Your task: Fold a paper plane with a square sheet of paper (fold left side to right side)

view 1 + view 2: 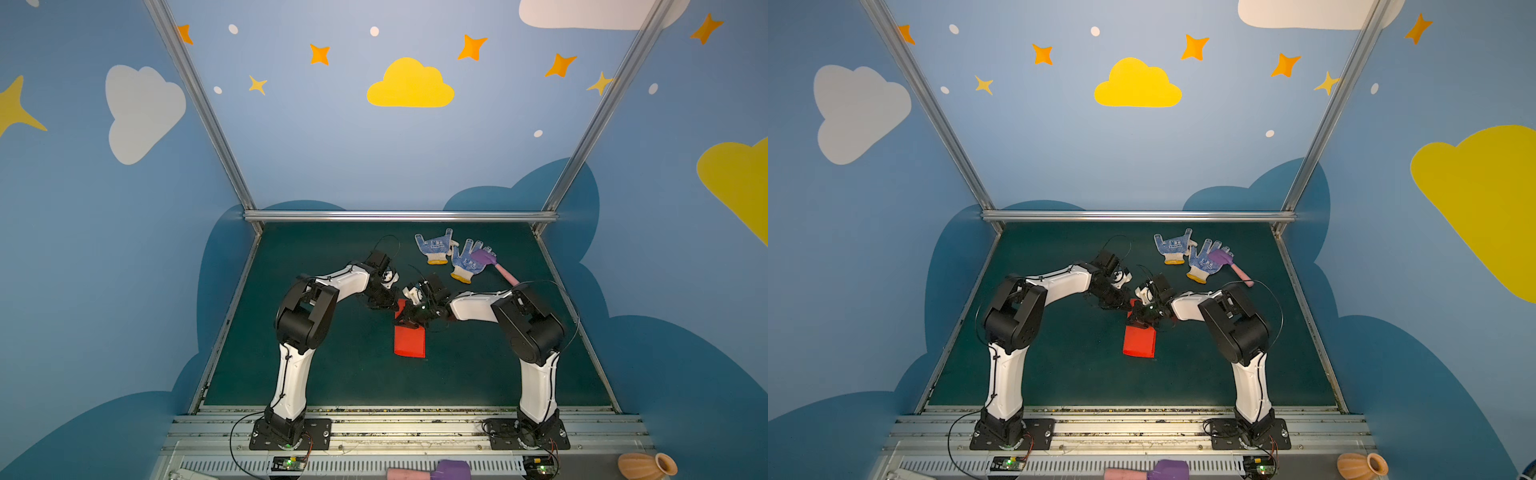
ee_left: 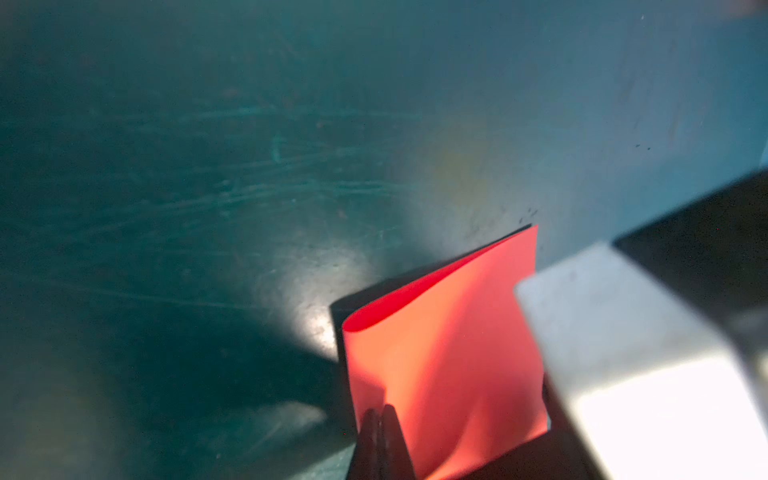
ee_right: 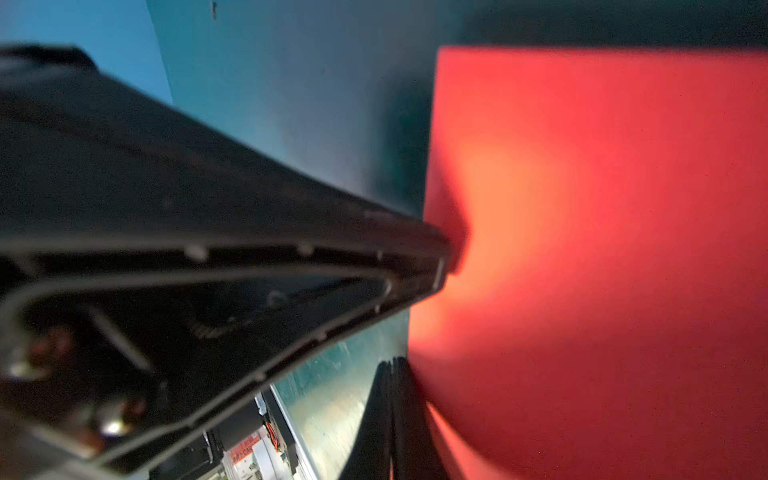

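Note:
The square sheet of paper [image 1: 409, 343] [image 1: 1139, 343] is bright red and lies mid-mat as a narrow rectangle, loosely doubled over with a rounded fold along its left edge. In the left wrist view the paper [image 2: 449, 340] bulges open at its far end. My left gripper [image 1: 394, 307] [image 2: 380, 413] is shut, its tips touching that folded edge near the far end. My right gripper [image 1: 405, 322] [image 3: 392, 363] is shut too, its tips against the same edge of the paper [image 3: 602, 208], close to the left fingertips [image 3: 444, 253]. Whether either pinches the paper I cannot tell. No paper plane shape shows.
Two blue-dotted white gloves [image 1: 434, 249] [image 1: 467, 264] lie at the back right with a purple-and-pink toy hammer [image 1: 494, 264] partly on one. Another hammer [image 1: 436, 471] and an orange vase [image 1: 646, 465] sit off the mat at the front. An aluminium rail [image 1: 399, 216] bounds the back.

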You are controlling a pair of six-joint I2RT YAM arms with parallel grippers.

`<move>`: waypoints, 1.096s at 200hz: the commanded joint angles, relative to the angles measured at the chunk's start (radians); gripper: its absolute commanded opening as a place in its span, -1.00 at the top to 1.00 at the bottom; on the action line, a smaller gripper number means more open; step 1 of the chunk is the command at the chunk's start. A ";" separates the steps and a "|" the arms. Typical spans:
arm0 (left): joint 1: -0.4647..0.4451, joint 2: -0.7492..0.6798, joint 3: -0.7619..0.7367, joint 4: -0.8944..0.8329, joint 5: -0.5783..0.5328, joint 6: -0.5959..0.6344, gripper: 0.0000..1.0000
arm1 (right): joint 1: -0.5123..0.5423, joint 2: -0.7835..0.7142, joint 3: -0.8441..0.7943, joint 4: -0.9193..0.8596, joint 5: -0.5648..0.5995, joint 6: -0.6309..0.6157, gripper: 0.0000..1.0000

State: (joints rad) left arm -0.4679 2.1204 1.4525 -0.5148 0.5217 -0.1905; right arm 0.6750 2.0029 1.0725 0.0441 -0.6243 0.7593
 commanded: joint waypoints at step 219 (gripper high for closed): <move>-0.010 -0.007 -0.037 -0.039 -0.043 0.011 0.93 | 0.134 -0.365 -0.372 -0.156 0.001 -0.023 1.00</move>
State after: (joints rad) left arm -0.4717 2.1166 1.4475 -0.5110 0.5159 -0.1905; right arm 0.8177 1.7245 0.7029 0.0669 -0.6525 0.7490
